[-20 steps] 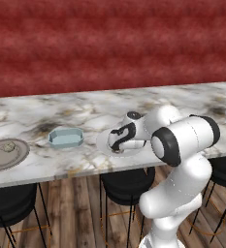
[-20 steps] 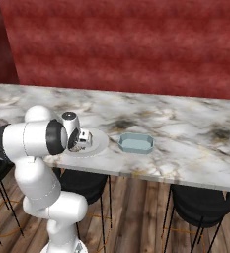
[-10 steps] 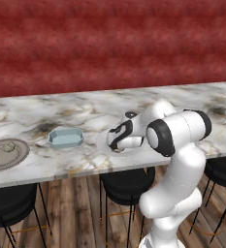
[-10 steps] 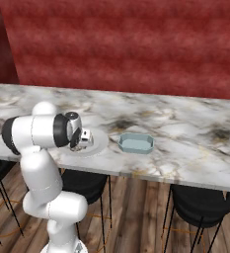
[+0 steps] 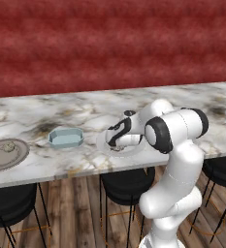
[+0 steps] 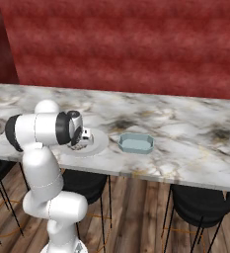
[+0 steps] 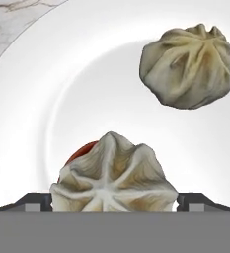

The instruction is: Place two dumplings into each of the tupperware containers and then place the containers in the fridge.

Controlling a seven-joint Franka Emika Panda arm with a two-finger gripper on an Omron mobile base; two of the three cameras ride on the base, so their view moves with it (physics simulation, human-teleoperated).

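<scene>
Hand view: open hand (image 7: pixel 114 202) straddles dumpling (image 7: pixel 114 175); contact unclear.

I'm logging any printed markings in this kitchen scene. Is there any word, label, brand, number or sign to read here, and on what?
None: no text on the white plate, the dumplings, the blue container, the grey plate, the marble counter, the red wall or the robot arm.

kitchen, marble counter (image 5: pixel 85 114), bar stools (image 5: pixel 126 186)
</scene>
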